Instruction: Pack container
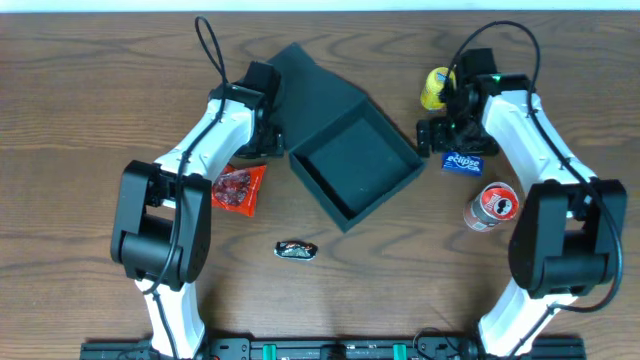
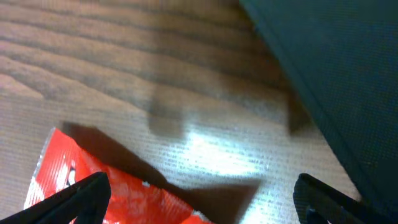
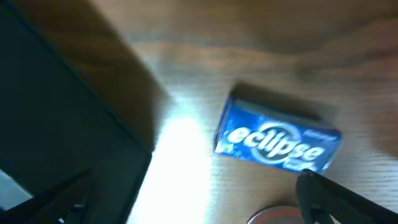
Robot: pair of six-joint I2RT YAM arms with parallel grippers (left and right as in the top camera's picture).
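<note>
Left arm (image 1: 195, 150), right arm (image 1: 535, 125): white link shells, black joint housings, the largest farthest from the gripper. Thin black cable (image 1: 208, 45) loops behind left gripper (image 1: 272, 140); likewise behind right gripper (image 1: 432, 135), beside a small green light (image 1: 493, 79). Fingers (image 2: 74, 196) matte black, tapered.

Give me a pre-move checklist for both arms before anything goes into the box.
1. Container lid open, interior empty: ok.
2. Left gripper open and holding nothing: ok.
3. Right gripper open and holding nothing: ok.
4. Red packet centred under left gripper: not ok, off to one side.
5. Eclipse box centred under right gripper: not ok, off to one side.
</note>
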